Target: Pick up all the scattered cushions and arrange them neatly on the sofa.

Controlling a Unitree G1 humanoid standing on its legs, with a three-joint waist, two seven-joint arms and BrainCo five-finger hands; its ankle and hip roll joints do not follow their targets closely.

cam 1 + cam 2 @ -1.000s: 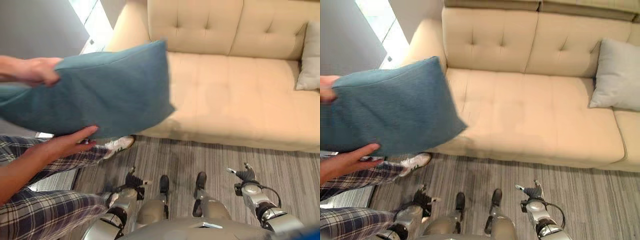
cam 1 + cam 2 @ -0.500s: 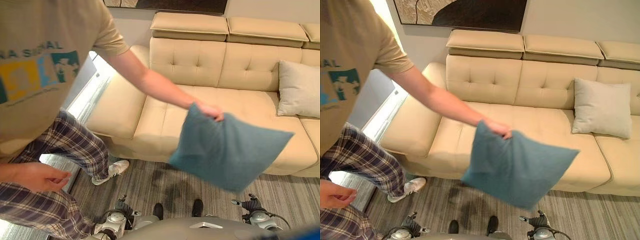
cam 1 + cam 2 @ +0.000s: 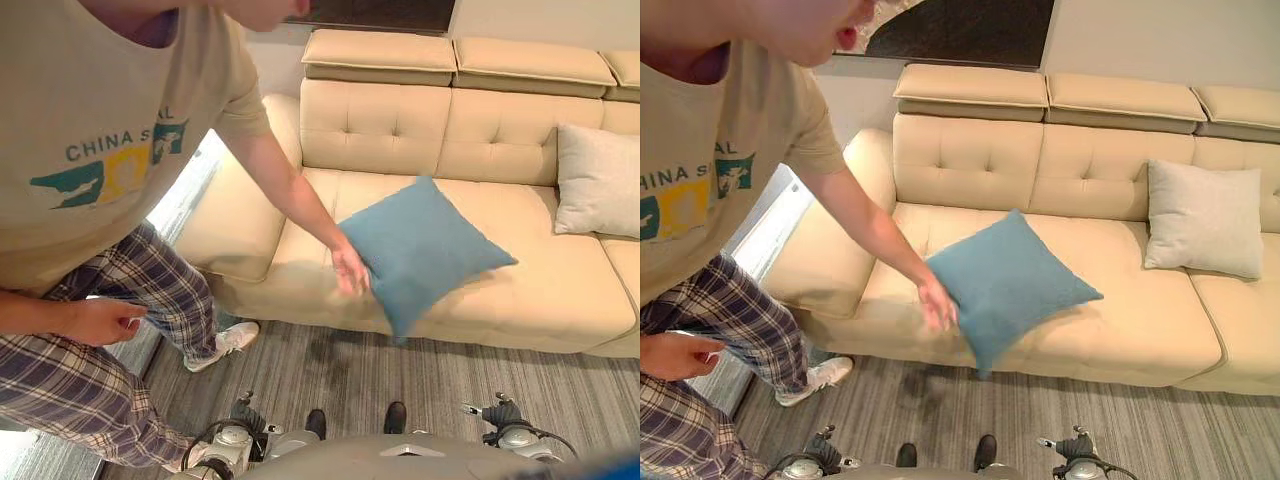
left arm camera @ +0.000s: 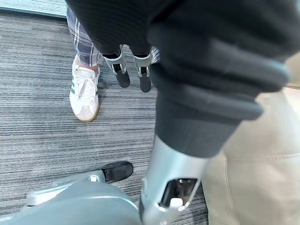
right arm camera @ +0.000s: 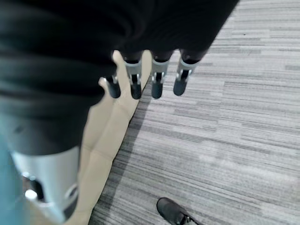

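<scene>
- We see a blue cushion (image 3: 420,250) tilted on one corner at the front edge of the sofa (image 3: 540,290) seat, near the seat's middle; its lower tip hangs past the front edge (whether it rests on the seat or is in mid-air we cannot tell).
- A person (image 3: 100,150) in a tan shirt and plaid trousers leans in from 9 o'clock, one arm stretched toward the sofa.
- That person's hand (image 3: 350,270) is at the blue cushion's 9 o'clock edge, fingers open; we cannot tell whether it touches the fabric.
- The person's other hand (image 3: 100,320) is loosely curled by the plaid trousers, at 8 o'clock in the head views.
- A grey cushion (image 3: 1205,215) leans upright against the sofa back at 2 o'clock, well apart from the blue one.
- A white shoe (image 3: 225,342) stands on the striped carpet (image 3: 330,370) just before the sofa's front, at 7 o'clock.
- Our left robot hand (image 4: 129,70) hangs low above the carpet, fingers straight and relaxed, holding nothing; the white shoe lies just beside it in its wrist view.
- Our right robot hand (image 5: 147,79) also hangs low, fingers straight in a row and spread slightly, holding nothing; past them are the carpet and the sofa's base.
- Both robot hands are well apart from the two cushions.
</scene>
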